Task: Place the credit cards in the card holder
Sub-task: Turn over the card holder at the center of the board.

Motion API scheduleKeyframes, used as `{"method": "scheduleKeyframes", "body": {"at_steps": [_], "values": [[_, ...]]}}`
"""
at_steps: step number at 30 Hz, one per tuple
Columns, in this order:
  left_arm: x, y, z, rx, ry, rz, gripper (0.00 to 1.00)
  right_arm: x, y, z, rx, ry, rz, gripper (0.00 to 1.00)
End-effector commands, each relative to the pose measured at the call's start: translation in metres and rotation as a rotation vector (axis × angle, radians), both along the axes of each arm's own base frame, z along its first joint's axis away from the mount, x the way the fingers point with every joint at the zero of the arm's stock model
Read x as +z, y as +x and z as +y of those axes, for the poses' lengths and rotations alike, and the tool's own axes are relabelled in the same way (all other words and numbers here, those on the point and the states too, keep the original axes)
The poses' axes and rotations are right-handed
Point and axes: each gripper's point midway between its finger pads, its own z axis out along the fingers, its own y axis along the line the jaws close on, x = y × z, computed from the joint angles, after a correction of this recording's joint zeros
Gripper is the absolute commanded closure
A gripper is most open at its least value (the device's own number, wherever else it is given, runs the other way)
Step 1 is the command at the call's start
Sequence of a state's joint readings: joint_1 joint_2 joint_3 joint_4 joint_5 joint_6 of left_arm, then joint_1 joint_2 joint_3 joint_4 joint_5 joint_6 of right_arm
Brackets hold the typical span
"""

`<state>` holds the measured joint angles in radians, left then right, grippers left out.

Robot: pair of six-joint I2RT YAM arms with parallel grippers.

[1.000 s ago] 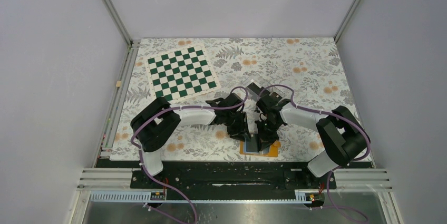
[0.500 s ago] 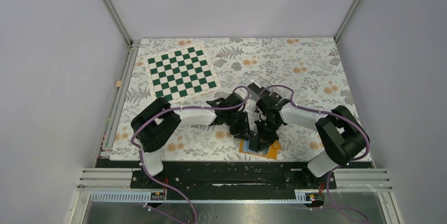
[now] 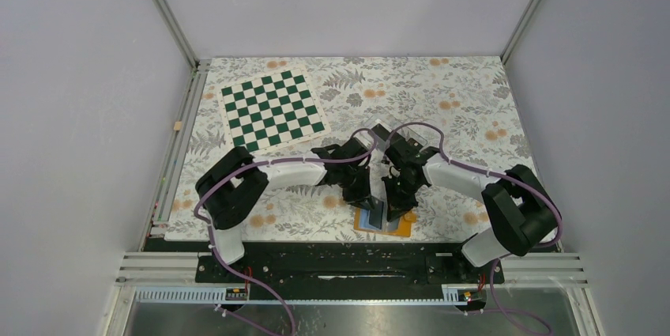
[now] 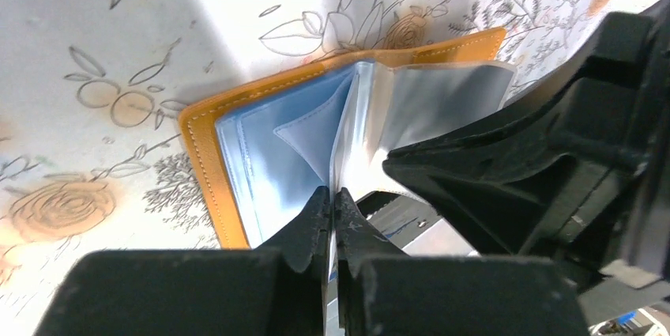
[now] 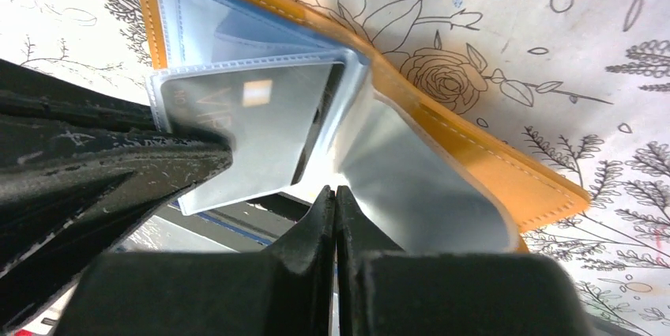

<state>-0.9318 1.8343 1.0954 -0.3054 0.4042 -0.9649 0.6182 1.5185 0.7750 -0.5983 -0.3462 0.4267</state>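
Observation:
The orange card holder (image 3: pixel 400 231) lies open at the table's near edge, its light blue pockets (image 4: pixel 261 146) facing up. Both grippers meet over it. My left gripper (image 4: pixel 333 195) is shut on the edge of a clear pocket leaf (image 4: pixel 355 130) that stands up from the fold. Close on the other side, my right gripper (image 5: pixel 335 194) is shut on a second leaf (image 5: pixel 411 170) that curves up from the orange cover (image 5: pixel 506 170). A grey credit card (image 5: pixel 253 111) with lettering shows through a pocket in the right wrist view. In the top view the left gripper (image 3: pixel 371 208) and right gripper (image 3: pixel 395 211) hide the back part of the holder.
A green and white chessboard (image 3: pixel 272 109) lies at the back left of the flowered cloth (image 3: pixel 458 99). A clear plastic box (image 3: pixel 378 129) sits just behind the two wrists. The black rail (image 3: pixel 332 261) with the arm bases runs right below the card holder.
My left gripper has closed on the pocket leaf. The card holder has shifted slightly left, and the right forearm has swung slightly outward.

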Motion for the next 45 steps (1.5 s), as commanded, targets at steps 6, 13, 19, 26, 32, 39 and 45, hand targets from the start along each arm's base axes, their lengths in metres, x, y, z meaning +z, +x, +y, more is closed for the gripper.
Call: {"method": "scheduleKeyframes", "body": {"at_steps": [6,13,19,26,32,39,45], "values": [[0.019,0.012,0.048,-0.024,0.203,-0.112,1.0,0.007,0.012,-0.007,0.0,-0.061,-0.055,1.0],[0.021,0.016,0.06,-0.05,0.322,-0.121,1.0,-0.001,0.009,-0.005,0.006,-0.062,-0.022,1.0],[0.024,0.013,0.037,-0.077,0.314,-0.1,0.99,-0.004,0.01,-0.001,0.001,-0.041,-0.016,1.0],[0.024,0.004,0.01,-0.113,0.3,-0.063,0.79,-0.009,0.007,0.0,-0.006,-0.035,0.0,1.0],[0.034,-0.004,-0.015,-0.121,0.156,-0.031,0.61,-0.006,0.007,0.0,-0.015,-0.03,-0.007,1.0],[0.045,-0.013,-0.048,-0.091,-0.084,0.034,0.59,0.008,0.007,-0.002,-0.038,-0.012,-0.043,1.0],[0.086,0.005,-0.056,-0.01,-0.349,-0.038,0.56,0.026,0.013,-0.008,-0.073,0.005,-0.091,1.0]]}}
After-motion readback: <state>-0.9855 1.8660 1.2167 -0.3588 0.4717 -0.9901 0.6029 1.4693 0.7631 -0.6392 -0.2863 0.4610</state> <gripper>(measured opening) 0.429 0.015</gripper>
